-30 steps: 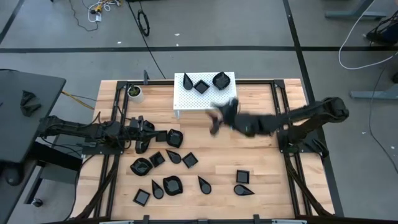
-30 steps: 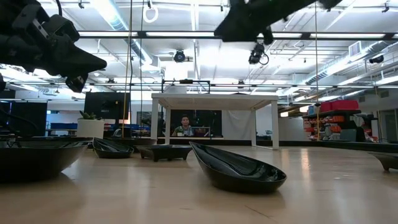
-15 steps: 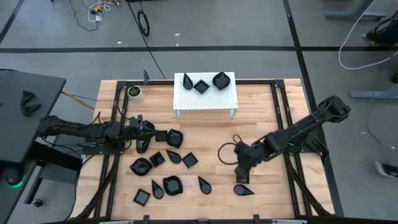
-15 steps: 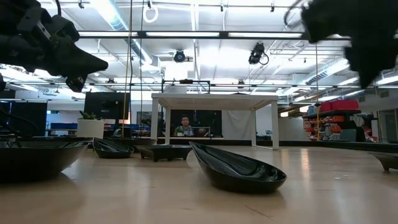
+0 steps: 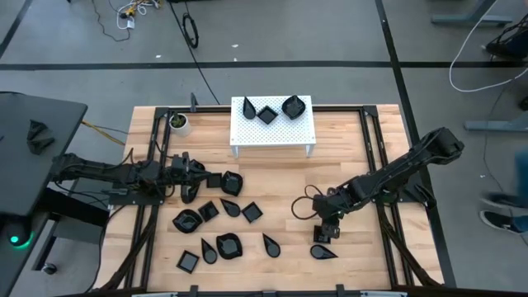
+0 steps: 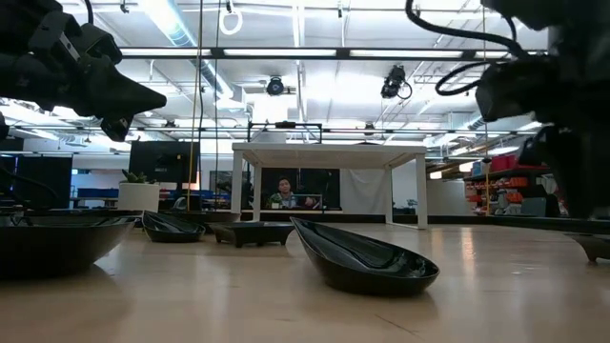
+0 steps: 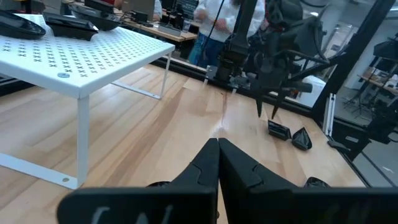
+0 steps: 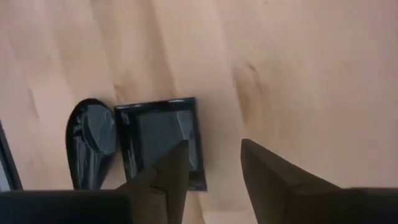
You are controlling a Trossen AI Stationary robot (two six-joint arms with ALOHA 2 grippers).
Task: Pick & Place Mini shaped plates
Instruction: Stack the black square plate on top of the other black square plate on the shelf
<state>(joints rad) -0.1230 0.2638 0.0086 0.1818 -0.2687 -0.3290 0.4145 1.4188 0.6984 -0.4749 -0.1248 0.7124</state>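
My right gripper (image 8: pixel 214 155) hangs open, pointing down, just above a black square mini plate (image 8: pixel 160 144) that lies flat on the table; one finger (image 8: pixel 171 168) is over the plate, the other over bare wood. A teardrop plate (image 8: pixel 93 146) lies right beside the square one. The left wrist view shows that gripper (image 7: pixel 267 112) clear of the square plate (image 7: pixel 278 130). In the high view it (image 5: pixel 327 224) is at the table's near right. My left gripper (image 5: pixel 194 177) waits shut at the left, level. Several more black plates (image 5: pixel 219 223) lie near it.
A white perforated stand (image 5: pixel 272 124) at the far middle carries three black plates (image 5: pixel 268 110). A small white plant pot (image 5: pixel 178 122) stands at the far left. Bare wood lies between the stand and my right gripper. Black rails (image 5: pixel 375 165) run along both sides of the table.
My right gripper has swung from beside the white stand toward the table's near edge and come down, tipping from near level to pointing down over the square plate. No plate has moved.
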